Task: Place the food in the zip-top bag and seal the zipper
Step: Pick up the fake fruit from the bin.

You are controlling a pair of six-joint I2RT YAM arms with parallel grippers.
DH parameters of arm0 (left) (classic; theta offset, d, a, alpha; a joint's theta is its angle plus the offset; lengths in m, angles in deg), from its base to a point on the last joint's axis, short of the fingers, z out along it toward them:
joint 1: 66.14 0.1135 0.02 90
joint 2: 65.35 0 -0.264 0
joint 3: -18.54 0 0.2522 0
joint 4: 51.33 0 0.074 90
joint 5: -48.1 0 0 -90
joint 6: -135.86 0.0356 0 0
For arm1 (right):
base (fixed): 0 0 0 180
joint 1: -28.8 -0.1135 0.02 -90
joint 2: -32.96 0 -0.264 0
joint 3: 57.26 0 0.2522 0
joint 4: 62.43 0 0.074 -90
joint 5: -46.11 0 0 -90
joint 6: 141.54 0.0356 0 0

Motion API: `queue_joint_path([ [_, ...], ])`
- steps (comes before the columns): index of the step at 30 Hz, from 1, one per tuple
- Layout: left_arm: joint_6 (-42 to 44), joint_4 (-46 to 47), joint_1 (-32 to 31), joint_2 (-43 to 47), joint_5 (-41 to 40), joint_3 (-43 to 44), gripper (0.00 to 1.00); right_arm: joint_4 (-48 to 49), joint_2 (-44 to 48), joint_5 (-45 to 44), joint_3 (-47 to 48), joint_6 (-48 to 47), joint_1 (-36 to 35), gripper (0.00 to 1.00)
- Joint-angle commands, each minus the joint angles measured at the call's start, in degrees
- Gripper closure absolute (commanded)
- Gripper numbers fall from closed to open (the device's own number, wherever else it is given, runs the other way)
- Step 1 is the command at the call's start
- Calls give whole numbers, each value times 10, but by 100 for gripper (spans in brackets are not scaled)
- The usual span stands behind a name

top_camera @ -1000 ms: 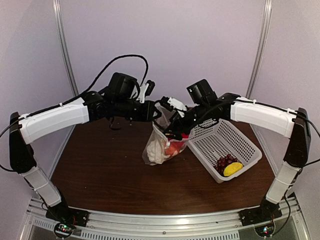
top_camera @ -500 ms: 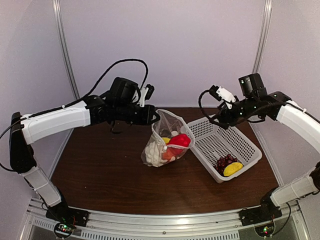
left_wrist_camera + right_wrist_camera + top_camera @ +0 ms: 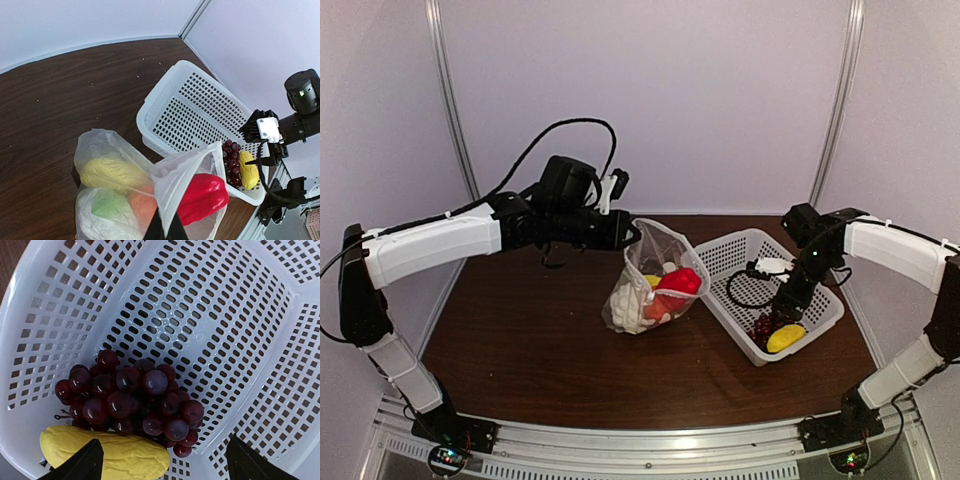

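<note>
Pinching clear dotted plastic bag [image 3: 116,150] at rim: left gripper [image 3: 165,227]; right gripper [image 3: 162,460] spread wide over dark red grape bunch [image 3: 130,400].

The clear, dotted zip-top bag [image 3: 660,250] stands slumped on the bench [image 3: 520,340], its mouth open. Inside are the white cauliflower [image 3: 628,300], the orange pumpkin [image 3: 142,205], a yellow piece [image 3: 112,172] and, uppermost, the red pepper [image 3: 678,281]. The dark grape bunch [image 3: 132,400] touches a second yellow piece [image 3: 107,457] in the basket [image 3: 210,315] corner.
</note>
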Motion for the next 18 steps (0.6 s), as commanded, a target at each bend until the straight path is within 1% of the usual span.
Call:
queue_joint_path([
  [1, 2, 32, 5, 0, 7, -11, 100, -8, -53, 10, -7, -2, 5, 14],
  [3, 2, 30, 4, 3, 7, -13, 100, -9, -85, 32, 0, 1, 5, 14],
  [5, 3, 29, 4, 6, 5, -13, 100, -10, -116, 35, 6, 5, 5, 14],
  [8, 7, 25, 4, 11, -3, -14, 100, -40, -164, 41, 17, -3, 5, 14],
  [9, 7, 23, 4, 12, -6, -14, 100, -48, -175, 43, 18, -5, 5, 16],
  [10, 8, 22, 4, 13, -8, -14, 100, -50, -182, 44, 19, -5, 5, 22],
  [12, 8, 24, 4, 14, -8, -15, 100, -41, -182, 44, 23, 2, 8, 46],
  [15, 7, 27, 4, 13, -6, -15, 100, -40, -163, 53, 56, 15, 12, 73],
  [16, 7, 28, 4, 12, -4, -14, 100, -41, -150, 52, 70, 19, 13, 78],
  [18, 6, 29, 5, 12, -2, -13, 100, -43, -123, 53, 101, 20, 15, 83],
])
